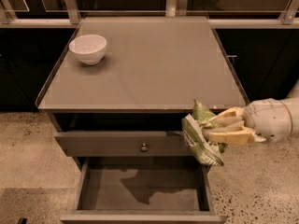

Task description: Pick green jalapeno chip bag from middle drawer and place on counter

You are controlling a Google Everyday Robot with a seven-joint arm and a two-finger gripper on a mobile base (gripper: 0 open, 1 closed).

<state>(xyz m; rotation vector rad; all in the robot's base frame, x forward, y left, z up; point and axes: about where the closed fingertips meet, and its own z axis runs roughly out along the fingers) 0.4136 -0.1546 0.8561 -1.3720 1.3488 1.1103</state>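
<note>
The green jalapeno chip bag [201, 136] hangs crumpled in my gripper [210, 128], which reaches in from the right and is shut on it. The bag is in the air in front of the counter's front right edge, above the open middle drawer [142, 190], whose floor is bare apart from the bag's shadow. The grey glossy counter [154, 64] lies just behind and above the bag.
A white bowl [88, 48] stands at the counter's back left. A shut drawer front with a small round knob [144, 147] sits above the open drawer. Speckled stone floor lies on both sides. Dark cabinets and a metal rail line the back.
</note>
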